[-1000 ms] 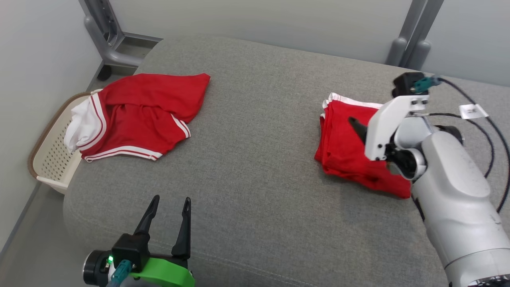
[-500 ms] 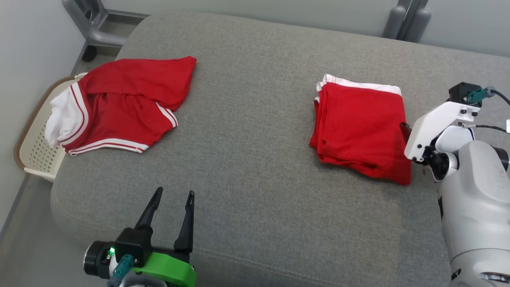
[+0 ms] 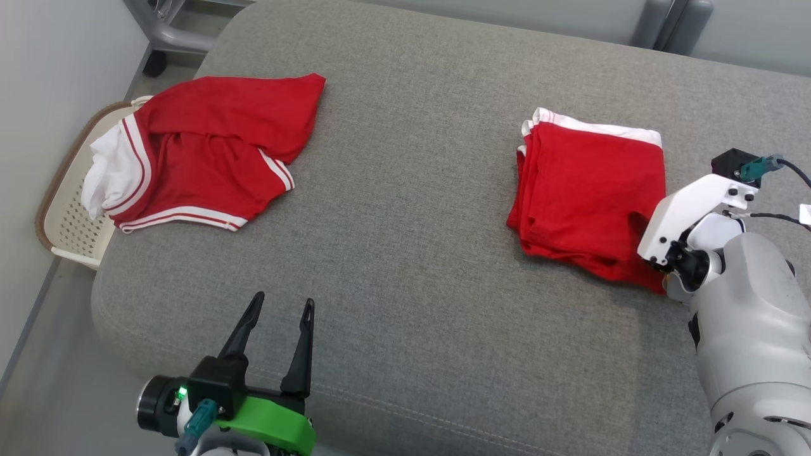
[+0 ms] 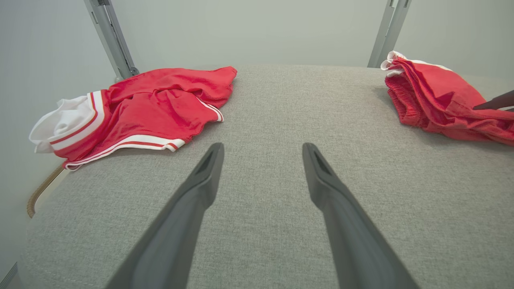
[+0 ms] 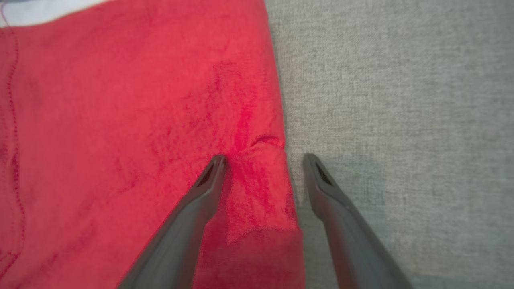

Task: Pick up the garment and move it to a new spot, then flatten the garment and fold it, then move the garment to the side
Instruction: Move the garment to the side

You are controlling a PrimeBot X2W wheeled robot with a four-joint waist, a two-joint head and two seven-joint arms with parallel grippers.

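Observation:
A folded red garment (image 3: 589, 190) with a white waistband lies on the right of the grey cushion (image 3: 412, 253). My right gripper (image 3: 643, 221) is at its near right edge. The right wrist view shows that gripper (image 5: 263, 158) open and astride the garment's (image 5: 120, 120) edge: one finger on the red cloth, which puckers a little there, the other over bare cushion. A second, crumpled red garment (image 3: 215, 145) with white stripes lies at the far left. My left gripper (image 3: 282, 303) is open and empty at the cushion's front edge, pointing between the two garments (image 4: 152, 104) (image 4: 433, 96).
A cream perforated basket (image 3: 63, 234) stands on the floor by the cushion's left side, partly under the crumpled garment. Grey metal frame legs (image 3: 171, 31) rise behind the cushion. Black cables (image 3: 776, 218) trail from my right wrist.
The head camera has shifted. My right gripper has drawn back from above the folded garment's middle to its right edge and come down onto it. The left gripper has stayed put.

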